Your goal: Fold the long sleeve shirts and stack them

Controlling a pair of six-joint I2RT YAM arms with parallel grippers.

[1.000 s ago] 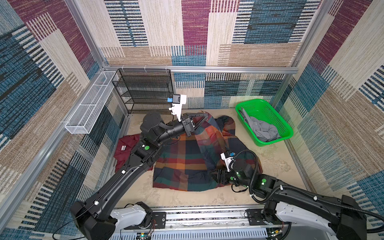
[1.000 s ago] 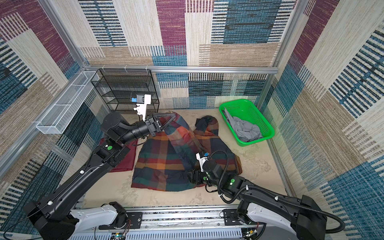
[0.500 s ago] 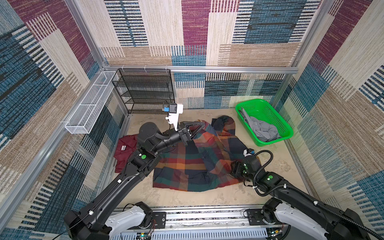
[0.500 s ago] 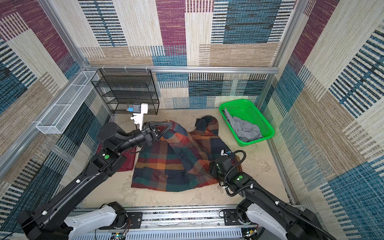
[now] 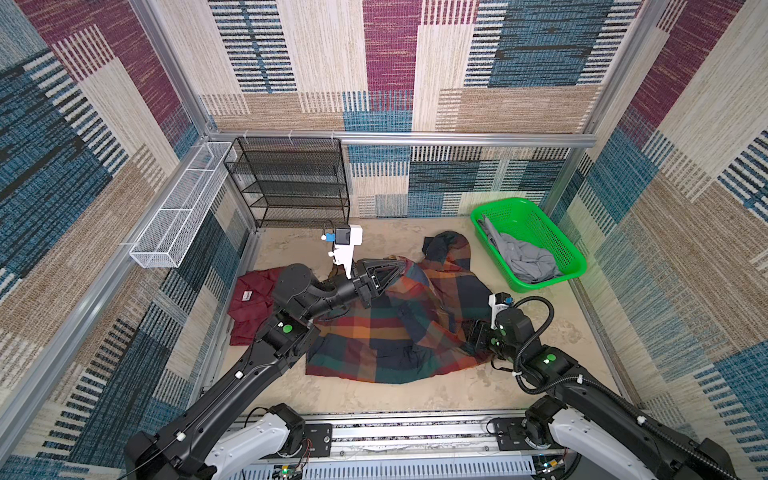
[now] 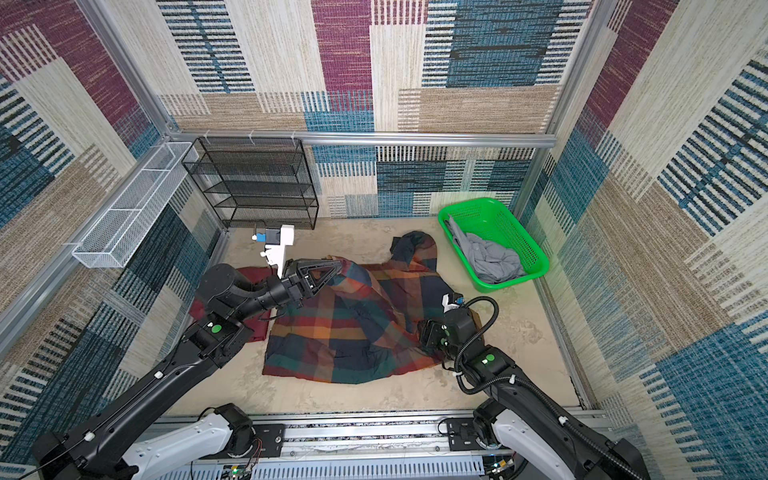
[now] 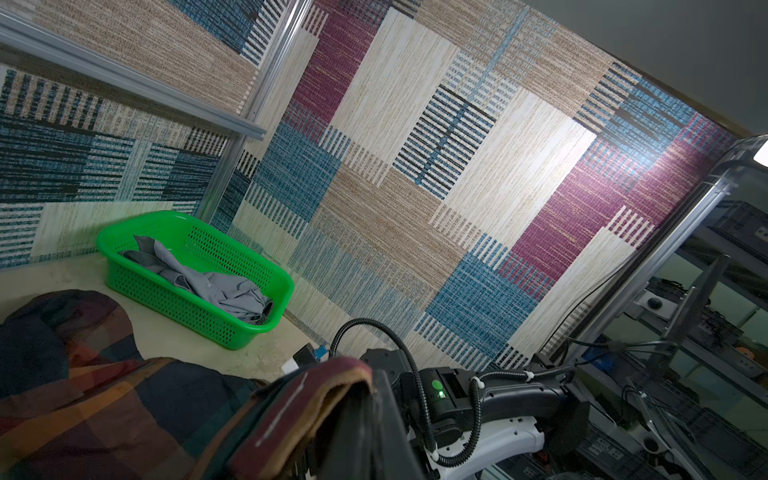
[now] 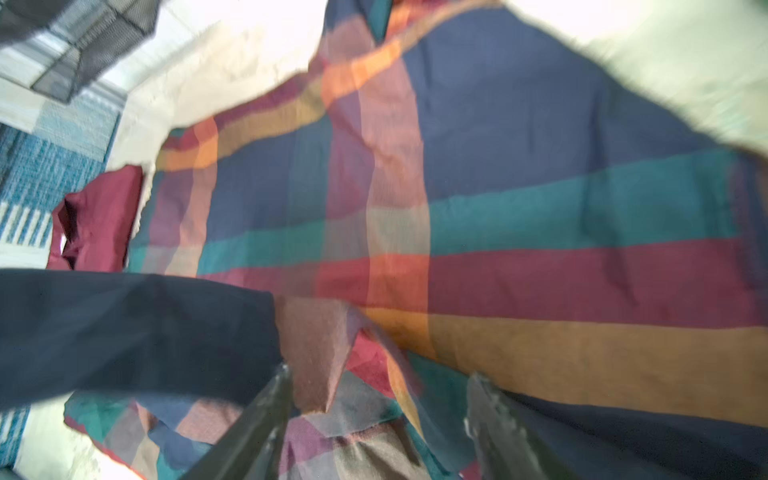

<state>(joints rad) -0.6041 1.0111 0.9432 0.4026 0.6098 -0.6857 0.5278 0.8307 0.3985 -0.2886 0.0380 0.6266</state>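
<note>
Down on the sandy counter (image 5: 374,399), both top views showed the plaid shirt (image 5: 399,332) (image 6: 353,332) lying rumpled in the middle. One fold of it was lifted into a peak by the left gripper (image 5: 397,268) (image 6: 338,268), which was clamped tight on the cloth. The maroon shirt (image 5: 249,303) lay flat beside it on the left. The left arm covered much of it, so I saw only a white label and some edges. The grey shirt (image 5: 523,257) sat crumpled in the green basket (image 5: 540,224) at the far right, well apart from the others. A black wire rack (image 5: 291,183) stood against the back wall. The right gripper (image 5: 473,336) (image 6: 424,332) was low at the plaid shirt's right edge, and from up there I could not make out its jaws.

From the left wrist, the pinched plaid hem draped over the left gripper (image 7: 365,409) and hid its tips. The green basket (image 7: 187,307) with the grey shirt (image 7: 224,286) showed beyond, and the right arm (image 7: 457,386) was partly cut off below.

From the right wrist, the nearest things were blurred. The right gripper (image 8: 378,415) stood with its jaws apart, its fingers (image 8: 262,424) on either side of a loose plaid flap without clamping it. The plaid shirt (image 8: 498,208) filled most of that view. A corner of the maroon shirt (image 8: 99,216) peeked out at the side.
</note>
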